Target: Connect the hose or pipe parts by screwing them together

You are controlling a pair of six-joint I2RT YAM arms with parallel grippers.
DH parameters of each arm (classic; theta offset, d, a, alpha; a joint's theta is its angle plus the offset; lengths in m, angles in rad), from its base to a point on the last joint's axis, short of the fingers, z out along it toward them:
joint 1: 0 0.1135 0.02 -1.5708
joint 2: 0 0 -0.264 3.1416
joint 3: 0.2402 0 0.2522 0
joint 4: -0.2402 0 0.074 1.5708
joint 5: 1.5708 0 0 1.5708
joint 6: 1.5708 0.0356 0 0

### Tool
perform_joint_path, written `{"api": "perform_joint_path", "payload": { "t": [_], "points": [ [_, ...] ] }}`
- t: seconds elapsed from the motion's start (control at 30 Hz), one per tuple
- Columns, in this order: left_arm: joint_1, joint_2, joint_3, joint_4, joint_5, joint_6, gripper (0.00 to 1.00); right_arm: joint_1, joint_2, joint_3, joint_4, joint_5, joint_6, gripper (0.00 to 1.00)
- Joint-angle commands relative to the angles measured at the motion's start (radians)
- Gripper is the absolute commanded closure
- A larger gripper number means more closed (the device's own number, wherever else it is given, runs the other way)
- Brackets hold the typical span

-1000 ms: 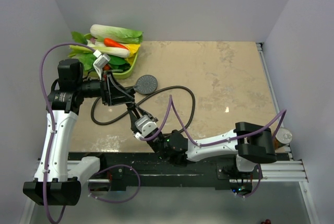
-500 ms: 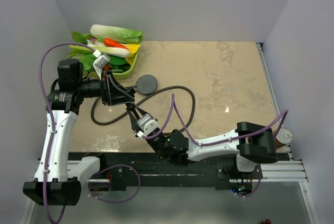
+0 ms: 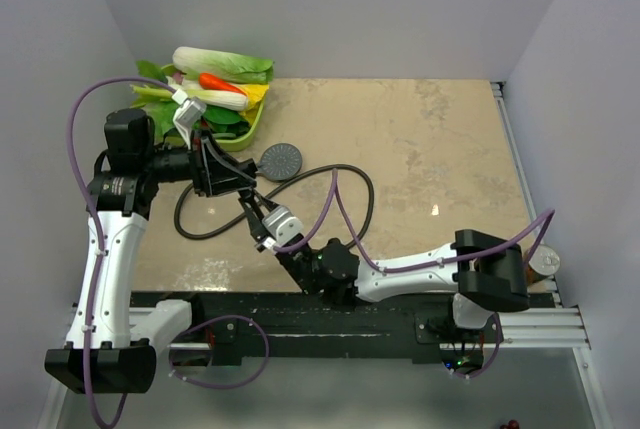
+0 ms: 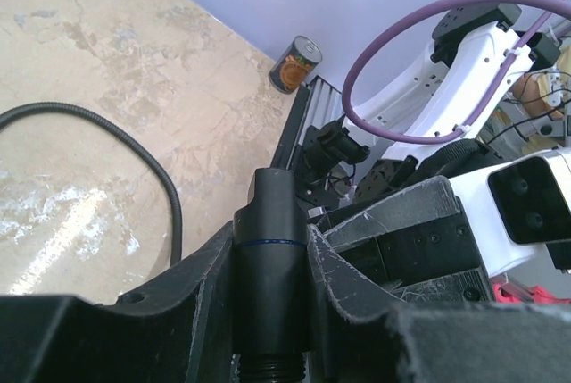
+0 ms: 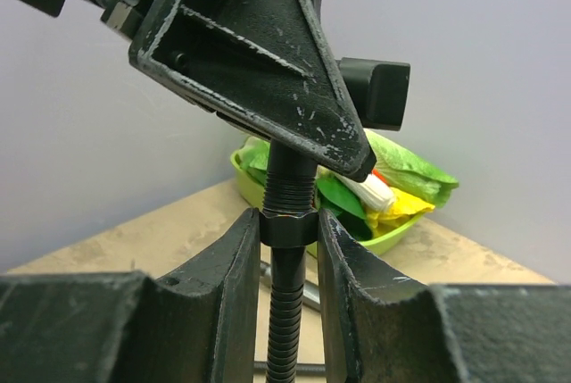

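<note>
**Where the things are on the desk**

The shower head (image 3: pixel 280 160) is left of the middle of the desk (image 3: pixel 450 149), and a black fitting is between the fingers of the left gripper (image 3: pixel 246 185). Just under the fitting, touching it, is the end nut (image 5: pixel 287 216) of the hose (image 3: pixel 372 201), between the fingers of the right gripper (image 5: pixel 287 222). A tray (image 3: pixel 250 129) with vegetables (image 3: pixel 222 64) is in the far left corner. A can (image 3: pixel 545 261) is beside the near right edge.

White/blk arms (image 3: pixel 105 259), purple cables (image 4: pixel 345 90)

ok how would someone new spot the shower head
Find the green tray of vegetables at the table's far left corner. Just right of it is the shower head, lying on the table: the only round, dark grey disc there.
</note>
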Motion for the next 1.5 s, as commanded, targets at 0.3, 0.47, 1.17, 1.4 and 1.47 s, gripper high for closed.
{"api": "perform_joint_path", "payload": {
  "t": [0.3, 0.47, 1.17, 1.4, 1.47],
  "points": [
    [-0.009, -0.005, 0.019, -0.072, 0.181, 0.027, 1.0, -0.167, -0.165, -0.075, 0.611, -0.205, 0.461, 1.0],
    [-0.009, -0.003, 0.021, -0.079, 0.235, 0.036, 1.0, -0.25, -0.185, -0.114, 0.611, -0.266, 0.684, 1.0],
    [-0.01, -0.006, 0.021, -0.171, 0.339, 0.11, 1.0, -0.536, -0.081, 0.03, 0.608, -0.645, 1.316, 1.0],
    [-0.012, -0.019, 0.013, -0.178, 0.339, 0.11, 1.0, -0.619, -0.003, 0.128, 0.607, -0.775, 1.527, 1.0],
    [-0.012, -0.019, 0.016, -0.178, 0.339, 0.108, 1.0, -0.635, 0.023, 0.165, 0.607, -0.8, 1.555, 1.0]
  ]
}}
